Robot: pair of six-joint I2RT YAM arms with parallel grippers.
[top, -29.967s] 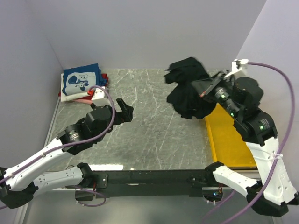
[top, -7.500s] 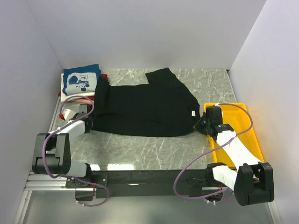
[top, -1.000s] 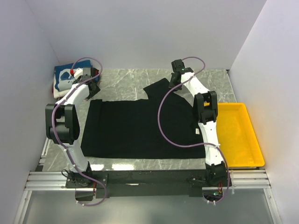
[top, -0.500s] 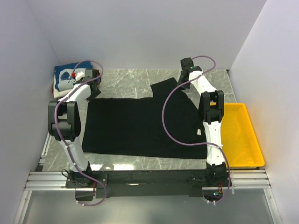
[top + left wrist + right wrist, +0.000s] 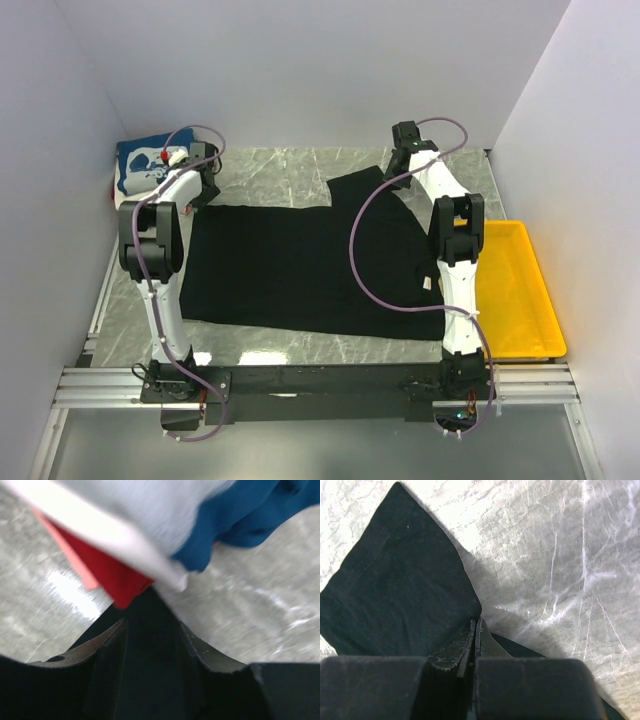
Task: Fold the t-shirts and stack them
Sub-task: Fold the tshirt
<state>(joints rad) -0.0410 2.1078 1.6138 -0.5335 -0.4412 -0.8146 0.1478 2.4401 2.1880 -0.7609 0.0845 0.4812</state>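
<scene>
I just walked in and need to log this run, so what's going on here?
Two robot arms work on a black t-shirt spread flat on the table. The left fingers are closing on its far left corner, beside the folded stack of blue, white and red shirts. The right fingers pinch its far edge by the sleeve. A yellow tray sits to the right. The near sleeve is already folded in.

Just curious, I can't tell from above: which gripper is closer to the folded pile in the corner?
Left. The left gripper sits right beside the pile, at the black shirt's far left corner; the right gripper is across the table, at that shirt's far right side.
</scene>
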